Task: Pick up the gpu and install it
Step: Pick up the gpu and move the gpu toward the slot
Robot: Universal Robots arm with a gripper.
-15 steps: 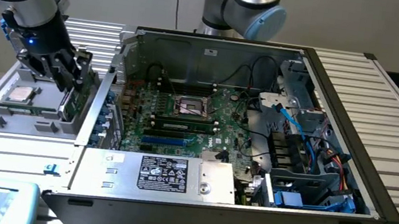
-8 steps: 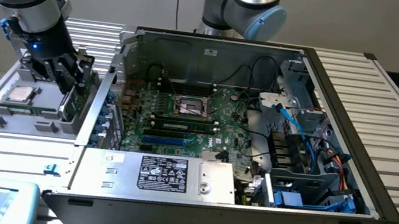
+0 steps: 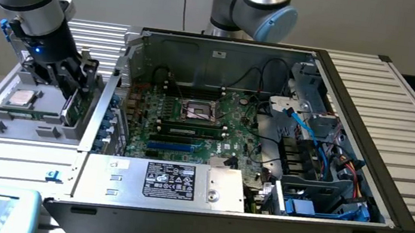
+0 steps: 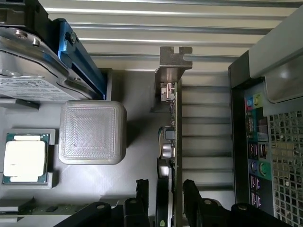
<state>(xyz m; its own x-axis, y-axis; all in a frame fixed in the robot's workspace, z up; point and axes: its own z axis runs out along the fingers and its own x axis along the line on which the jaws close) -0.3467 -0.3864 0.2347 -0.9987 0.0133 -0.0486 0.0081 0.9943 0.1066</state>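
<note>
The gpu stands on edge in a slot of the grey parts tray, its silver bracket at one end and its green board seen edge-on. My gripper is open, with one black finger on each side of the card and a gap showing between them and the card. In the exterior view the gripper hangs over the tray at that view's left, with the gpu between its fingers. The open computer case lies beside the tray, with the motherboard exposed.
On the tray sit a processor chip, a silver drive with a white label in a blue holder and a grey ribbed block. The case's rear port panel stands close beside the gpu. Cables and drive cages crowd the case's right side in the exterior view.
</note>
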